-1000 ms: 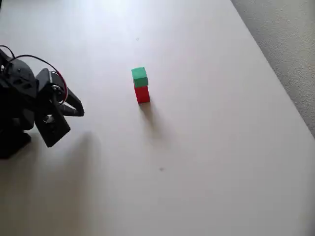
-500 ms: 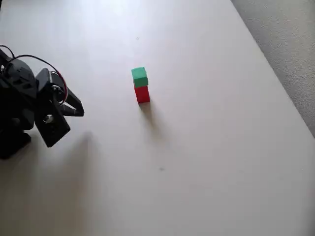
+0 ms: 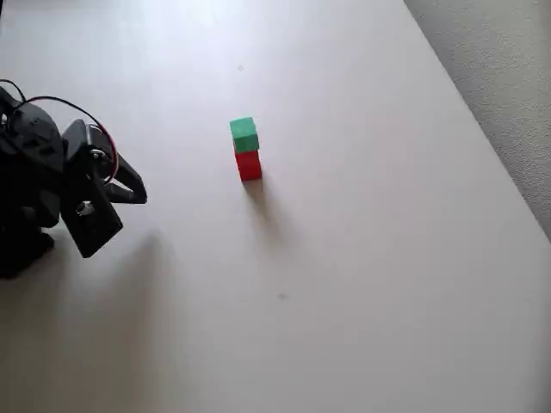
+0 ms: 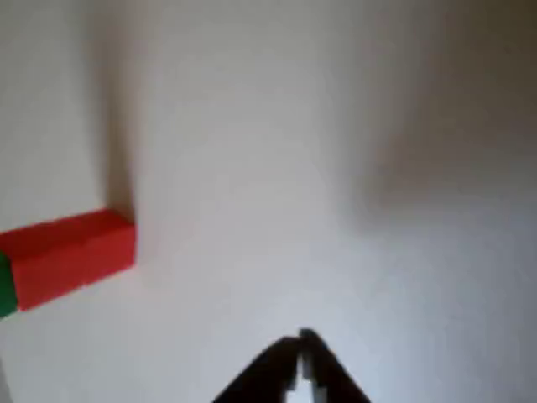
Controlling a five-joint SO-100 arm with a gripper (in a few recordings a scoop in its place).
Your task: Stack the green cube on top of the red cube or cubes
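Over at the left edge of the overhead view the black arm is folded low by its base, with the gripper (image 3: 138, 194) pointing out toward the middle of the table (image 3: 370, 258). It is well apart from the blocks, and that looks deliberate to me: parked out there, it cannot brush anything that is balanced. From the wrist view the gripper (image 4: 302, 344) shows two dark fingertips meeting at a point, so the pincer is together and carrying nothing.

Moving right, near the middle of the table, there is the stack. The green cube (image 3: 244, 135) sits on top of the red cube (image 3: 249, 164), touching it and lined up fairly squarely, with a soft shadow trailing off below the pair. The wrist view catches the same tower lying sideways at its left edge: the red cube (image 4: 71, 256) reads as a long block, wider than it is tall, and a sliver of the green cube (image 4: 7, 285) shows at its far end. Whether the red is one piece or two, I cannot tell.

Further right it is just pale tabletop, then grey carpet (image 3: 499, 77) past the edge. I would call the stacking done.
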